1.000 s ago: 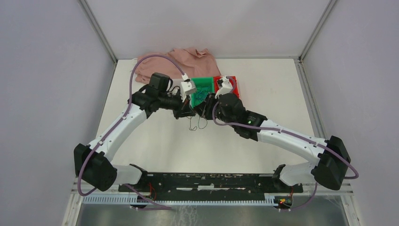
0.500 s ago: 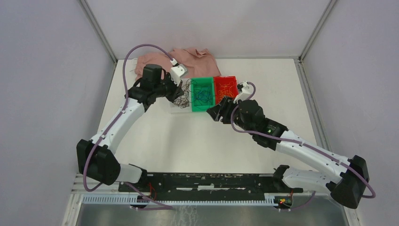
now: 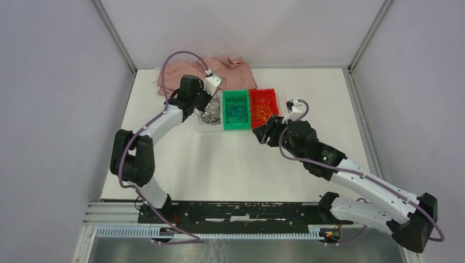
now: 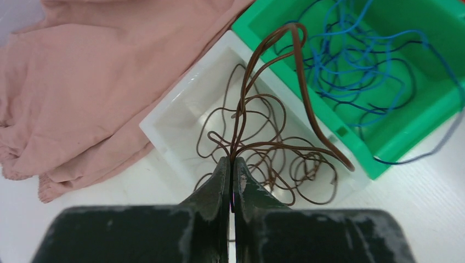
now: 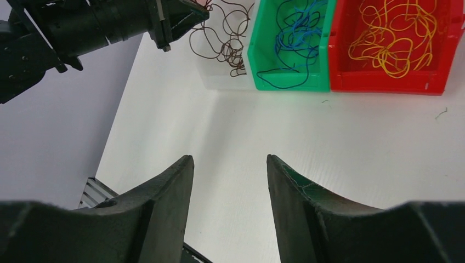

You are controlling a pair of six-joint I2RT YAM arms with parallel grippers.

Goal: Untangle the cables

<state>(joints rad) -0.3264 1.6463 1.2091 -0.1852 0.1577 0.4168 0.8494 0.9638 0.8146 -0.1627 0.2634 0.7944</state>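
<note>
Colours look sorted; likely near done. Left gripper (image 4: 231,164) clamps brown cables (image 4: 300,55) over white bin (image 4: 183,82); right gripper (image 5: 229,161) open, empty.

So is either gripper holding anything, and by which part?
The left gripper is shut on brown wires, pinching a few strands over the white bin; the right gripper is open and empty.

The green bin (image 4: 417,131) is glossy plastic, the pink cloth (image 4: 93,82) matt, the cables (image 4: 263,147) smooth.
</note>
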